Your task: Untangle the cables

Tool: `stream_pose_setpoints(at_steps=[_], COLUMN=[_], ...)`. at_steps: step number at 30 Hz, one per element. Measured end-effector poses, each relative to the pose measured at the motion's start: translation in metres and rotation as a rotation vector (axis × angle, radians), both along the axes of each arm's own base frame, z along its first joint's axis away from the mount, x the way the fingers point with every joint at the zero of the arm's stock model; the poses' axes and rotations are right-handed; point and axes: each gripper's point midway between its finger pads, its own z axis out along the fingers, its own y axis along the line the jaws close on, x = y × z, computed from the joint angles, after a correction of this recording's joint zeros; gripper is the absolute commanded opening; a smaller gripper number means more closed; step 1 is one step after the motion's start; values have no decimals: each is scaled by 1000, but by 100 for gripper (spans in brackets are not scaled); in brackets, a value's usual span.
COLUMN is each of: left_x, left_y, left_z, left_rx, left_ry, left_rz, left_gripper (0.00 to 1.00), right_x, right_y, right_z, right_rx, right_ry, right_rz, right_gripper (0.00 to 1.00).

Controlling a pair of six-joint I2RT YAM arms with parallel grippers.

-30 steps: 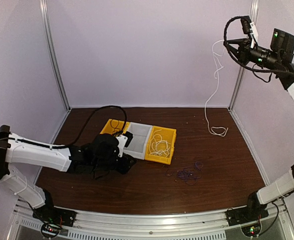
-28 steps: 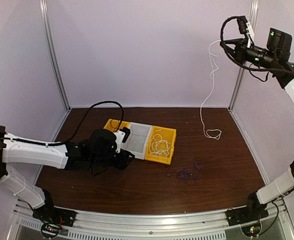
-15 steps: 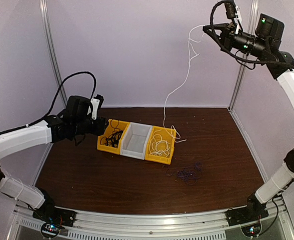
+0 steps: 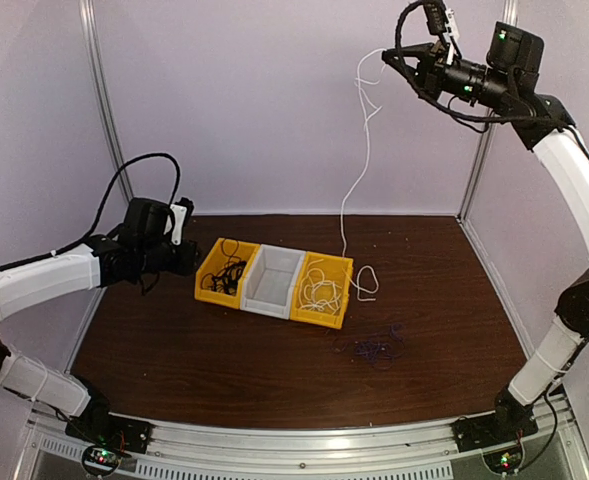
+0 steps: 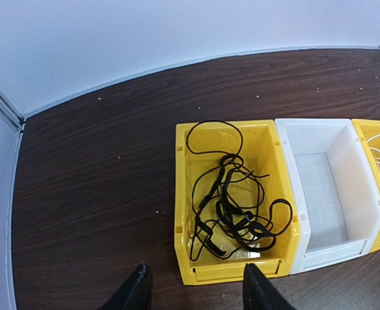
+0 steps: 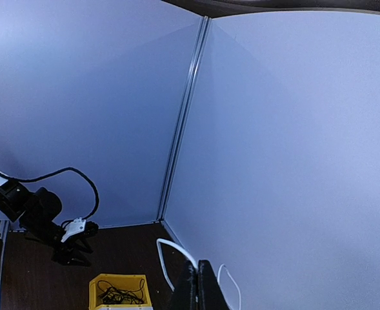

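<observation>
Since the right tool (image 4: 392,57) is way up near the top of the cage, pinched shut on the top end of the white cable (image 4: 367,140), most of that cable hangs free. Its bottom loop lies on the worktop (image 4: 224,360), just beside the right yellow bin (image 4: 321,319) where other white cords sit. My read is the step in hand is getting this one in with them. To do it well I'd swing the hanging line over the bin's middle first, then come down slow so the cable piles up on itself — a quick release from that height would likely leave it draped over the rim. I'd also mind the loose end so it doesn't drift toward the purple tangle (image 4: 374,349) lying near the front of that bin. The left tool (image 5: 195,271) is about half open and holding nothing, hovering at the near wall of the left yellow bin (image 5: 231,271), which has the black cables (image 5: 231,206) in it — no need for it to move.
</observation>
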Motion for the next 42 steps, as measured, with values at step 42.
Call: stream_pose_setpoints(at_steps=[42], left_x=[1], left_y=[-2], left_z=[-5], left_rx=[-2], left_ry=[12], left_rz=[-9], left_gripper=[48], right_x=[-57], right_y=[35], right_z=[34], right_rx=[48], right_ry=[-101], right_rz=[311], right_gripper=[0])
